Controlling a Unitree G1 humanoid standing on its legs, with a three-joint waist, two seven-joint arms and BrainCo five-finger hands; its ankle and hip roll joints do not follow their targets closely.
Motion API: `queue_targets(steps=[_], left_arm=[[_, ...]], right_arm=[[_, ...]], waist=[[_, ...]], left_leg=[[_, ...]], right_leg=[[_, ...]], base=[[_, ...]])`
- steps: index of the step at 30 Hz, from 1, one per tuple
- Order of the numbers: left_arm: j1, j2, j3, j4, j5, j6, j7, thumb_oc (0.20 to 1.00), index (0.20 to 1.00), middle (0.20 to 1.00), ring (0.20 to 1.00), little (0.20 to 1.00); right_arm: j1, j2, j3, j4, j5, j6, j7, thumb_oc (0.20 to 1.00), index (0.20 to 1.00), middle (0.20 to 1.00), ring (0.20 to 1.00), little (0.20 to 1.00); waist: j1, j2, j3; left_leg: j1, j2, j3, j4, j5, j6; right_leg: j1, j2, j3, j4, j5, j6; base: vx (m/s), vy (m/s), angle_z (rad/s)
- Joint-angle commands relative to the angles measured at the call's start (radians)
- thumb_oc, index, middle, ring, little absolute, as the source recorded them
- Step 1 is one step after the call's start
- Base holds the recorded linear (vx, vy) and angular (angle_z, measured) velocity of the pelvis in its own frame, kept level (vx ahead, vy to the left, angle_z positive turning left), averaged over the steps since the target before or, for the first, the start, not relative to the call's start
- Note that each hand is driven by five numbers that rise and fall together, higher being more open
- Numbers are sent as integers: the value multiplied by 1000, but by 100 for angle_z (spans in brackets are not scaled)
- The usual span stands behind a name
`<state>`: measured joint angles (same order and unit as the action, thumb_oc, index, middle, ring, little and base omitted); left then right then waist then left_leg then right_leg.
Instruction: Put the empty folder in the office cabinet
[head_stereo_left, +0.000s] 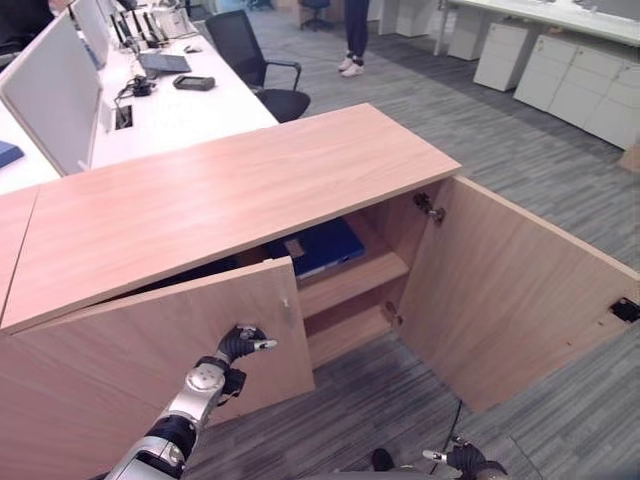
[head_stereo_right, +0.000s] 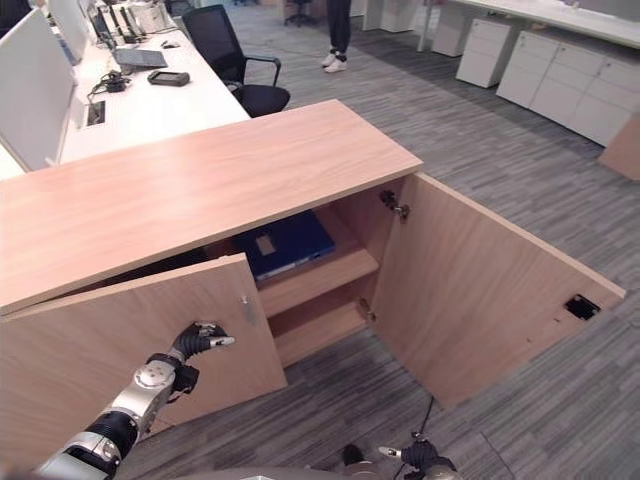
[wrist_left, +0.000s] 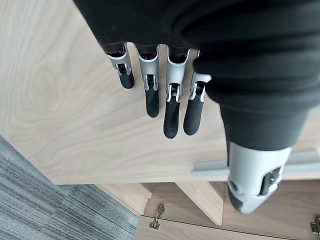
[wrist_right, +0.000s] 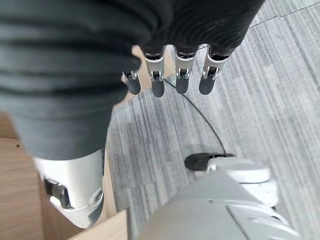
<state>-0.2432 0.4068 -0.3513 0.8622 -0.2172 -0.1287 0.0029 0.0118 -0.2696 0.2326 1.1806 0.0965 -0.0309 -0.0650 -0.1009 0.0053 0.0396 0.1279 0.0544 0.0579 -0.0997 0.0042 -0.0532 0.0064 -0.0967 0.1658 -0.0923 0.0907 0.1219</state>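
The blue folder (head_stereo_left: 318, 246) lies on the upper shelf of the office cabinet (head_stereo_left: 230, 195), half hidden by its top. The left hand (head_stereo_left: 243, 343), fingers straight, rests against the half-closed left door (head_stereo_left: 180, 340) near its handle (wrist_left: 250, 168). The right hand (head_stereo_left: 468, 460) hangs relaxed, cut off low.

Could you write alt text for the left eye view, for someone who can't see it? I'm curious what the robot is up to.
The left robot hand, fingers straight, is at the outer face of the half-open left door of a low wooden cabinet. The right door stands wide open, and a blue folder lies on the upper shelf. Behind are desks and a black office chair.
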Motion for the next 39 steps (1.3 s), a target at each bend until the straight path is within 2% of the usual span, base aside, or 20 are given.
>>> queue_targets(steps=[1, 11, 13, 14, 15, 16, 17, 18, 19, 22, 26, 30, 32, 33, 34, 37, 38, 39], left_arm=[[-172, 36, 64, 77, 0, -62, 34, 1000, 1000, 1000, 1000, 1000], [-47, -28, 64, 54, 20, -58, 14, 1000, 1000, 1000, 1000, 1000], [-7, -52, 50, 90, 41, -48, 2, 1000, 1000, 1000, 1000, 1000], [-3, -59, 47, 103, 41, -43, -2, 1000, 1000, 1000, 1000, 1000], [-4, -59, 47, 103, 41, -43, -2, 1000, 1000, 1000, 1000, 1000], [7, -63, 44, 117, 43, -38, -6, 1000, 1000, 1000, 1000, 1000], [23, -61, 46, 124, 52, -33, -11, 1000, 1000, 1000, 1000, 1000], [48, -65, 49, 141, 65, -28, -17, 1000, 1000, 1000, 1000, 1000], [86, -71, 61, 187, 100, -21, -22, 1000, 1000, 1000, 1000, 1000], [112, -85, 63, 219, 122, -18, -26, 1000, 1000, 1000, 1000, 1000], [156, -116, 86, 319, 174, 0, -21, 1000, 1000, 1000, 1000, 1000], [164, -129, 89, 348, 191, 8, -22, 1000, 1000, 1000, 1000, 1000], [170, -131, 93, 363, 202, 13, -24, 1000, 1000, 1000, 1000, 1000], [176, -133, 103, 368, 194, 19, -27, 1000, 1000, 1000, 1000, 1000], [176, -133, 104, 368, 194, 19, -27, 1000, 1000, 1000, 1000, 1000], [183, -132, 118, 367, 179, 27, -24, 1000, 1000, 1000, 1000, 1000], [183, -135, 120, 368, 173, 26, -23, 1000, 1000, 1000, 1000, 1000], [185, -137, 116, 368, 168, 27, -23, 1000, 1000, 1000, 1000, 1000]], right_arm=[[-34, -13, -6, 22, -11, -7, -2, 1000, 1000, 1000, 1000, 1000], [-46, -12, -61, 39, 30, -6, -6, 1000, 1000, 1000, 1000, 1000], [-70, -22, -97, 45, 61, -5, -17, 1000, 1000, 1000, 1000, 1000], [-83, -26, -104, 46, 67, -3, -23, 1000, 1000, 1000, 1000, 1000], [-84, -26, -105, 47, 67, -3, -23, 1000, 1000, 1000, 1000, 1000], [-90, -31, -111, 50, 69, -4, -29, 1000, 1000, 1000, 1000, 1000], [-92, -36, -116, 53, 69, -5, -35, 1000, 1000, 1000, 1000, 1000], [-93, -37, -118, 57, 68, -4, -36, 1000, 1000, 1000, 1000, 1000], [-95, -38, -123, 68, 64, -2, -39, 1000, 1000, 1000, 1000, 1000], [-88, -48, -128, 74, 63, 1, -43, 1000, 1000, 1000, 1000, 1000], [-87, -75, -132, 98, 65, 0, -47, 1000, 1000, 1000, 1000, 1000], [-99, -94, -139, 109, 76, 0, -46, 1000, 1000, 1000, 1000, 1000], [-106, -105, -144, 119, 86, 0, -43, 1000, 1000, 1000, 1000, 1000], [-114, -116, -144, 127, 89, -1, -40, 1000, 1000, 1000, 1000, 1000], [-114, -117, -143, 127, 89, -1, -40, 1000, 1000, 1000, 1000, 1000], [-124, -129, -134, 129, 90, -1, -41, 1000, 1000, 1000, 1000, 1000], [-128, -133, -136, 131, 92, 0, -41, 1000, 1000, 1000, 1000, 1000], [-127, -137, -141, 133, 99, 3, -41, 1000, 1000, 1000, 1000, 1000]], waist=[[-1, -4, -2], [9, -7, 11], [14, 2, 42], [22, 8, 61], [21, 8, 61], [36, 18, 74], [49, 28, 77], [57, 32, 74], [63, 24, 64], [66, 16, 56], [40, 38, 40], [25, 59, 45], [15, 68, 50], [6, 72, 60], [6, 74, 61], [16, 69, 93], [25, 64, 95], [34, 59, 103]], left_leg=[[12, -5, 21, 12, -67, -20], [13, -17, 45, 13, -72, -8], [-2, -8, 58, 14, -64, -4], [-11, -2, 70, 16, -62, -5], [-11, -3, 69, 16, -62, -5], [-21, 9, 88, 20, -58, -10], [-31, 21, 110, 22, -52, -13], [-38, 28, 134, 23, -47, -16], [-38, 32, 169, 24, -47, -19], [-30, 32, 193, 26, -48, -23], [-10, 65, 226, 33, -29, -52], [-3, 92, 254, 52, -19, -71], [-8, 115, 270, 92, -18, -86], [-21, 142, 281, 164, -13, -100], [-23, 145, 280, 170, -16, -102], [-56, 175, 232, 309, 19, -108], [-76, 169, 199, 330, 48, -109], [-99, 149, 148, 351, 38, -102]], right_leg=[[32, -68, -36, 87, -108, 103], [13, -88, -59, 101, -92, 113], [-38, -79, -100, 179, -94, 114], [-64, -88, -148, 215, -94, 119], [-65, -89, -148, 218, -96, 119], [-76, -121, -247, 242, -99, 119], [-70, -161, -357, 252, -105, 104], [-63, -190, -435, 260, -105, 87], [-53, -210, -481, 245, -89, 82], [-34, -206, -470, 189, -68, 89], [8, -136, -419, 57, -57, 79], [21, -104, -395, 31, -64, 69], [29, -87, -385, 28, -76, 59], [35, -71, -373, 27, -90, 44], [36, -69, -373, 27, -90, 43], [57, -38, -339, 24, -113, 17], [56, -35, -333, 21, -113, 12], [64, -37, -329, 21, -118, 9]], base=[[-32, 24, -6], [-34, 24, -6], [-182, -20, -12], [-137, -16, -29], [-147, -40, -33], [-135, -67, -37], [-177, -99, -38], [-145, -145, -113], [-75, -158, -127], [10, -128, -86], [65, -213, -61], [32, -160, -57], [36, -162, -32], [40, -157, -10], [27, -181, -14], [26, -124, -36], [38, -76, -56], [41, -59, -64]])
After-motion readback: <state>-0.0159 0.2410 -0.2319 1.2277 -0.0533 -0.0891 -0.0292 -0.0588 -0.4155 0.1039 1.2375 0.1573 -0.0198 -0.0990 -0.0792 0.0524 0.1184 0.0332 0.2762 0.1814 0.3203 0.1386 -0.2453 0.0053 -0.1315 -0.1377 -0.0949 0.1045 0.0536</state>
